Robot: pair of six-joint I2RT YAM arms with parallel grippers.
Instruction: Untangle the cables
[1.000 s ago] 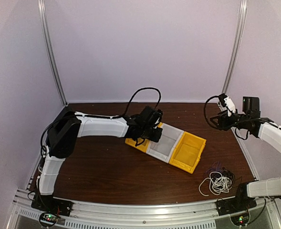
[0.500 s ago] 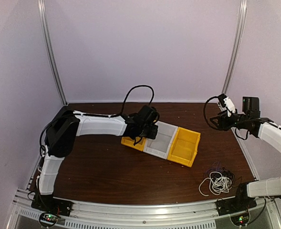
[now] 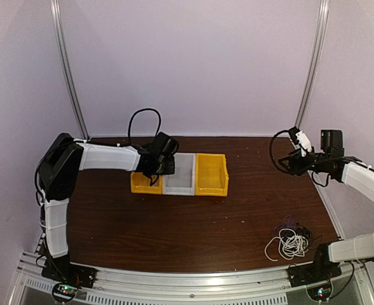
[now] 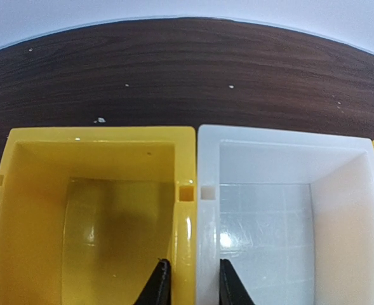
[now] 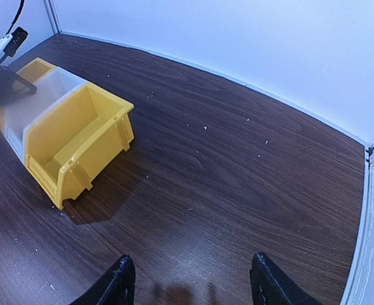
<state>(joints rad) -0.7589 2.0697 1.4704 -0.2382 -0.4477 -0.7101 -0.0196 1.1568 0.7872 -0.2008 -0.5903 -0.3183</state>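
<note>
**Left pincer on the bins, cables heaped well back from the right pincer**

Pale lilac walls (image 3: 193,63) close in a dark wood tabletop (image 3: 174,235). Three bins (image 3: 179,189) stand on it in a row, side touching side: the left bin (image 4: 98,135) is yellow, the white bin (image 4: 282,135) is in the middle, and the right bin (image 5: 79,136) is yellow.

The left pincer (image 4: 194,262) comes down on the seam between the left bin and the white bin. One finger is inside each bin, and the two touching walls stand between them. Its jaws are narrow and closed on those walls. The right bin sits just beyond the white bin, to this pincer's right.

The right pincer (image 5: 190,286) hangs above the tabletop at the back right, with its fingers (image 5: 120,283) partly open over bare wood. The right bin lies ahead of it and to its left, well apart.

The cables (image 3: 292,236) lie in one heap on the tabletop. They are well apart from the right pincer, back toward the right base (image 3: 310,274), and far to the right of the left pincer. The white cable (image 3: 293,244) is coiled in loose loops with one end curving out to the left. The dark cables (image 3: 294,225) touch it on the side nearer the right pincer. How the strands cross is too small to tell from the top view.
</note>
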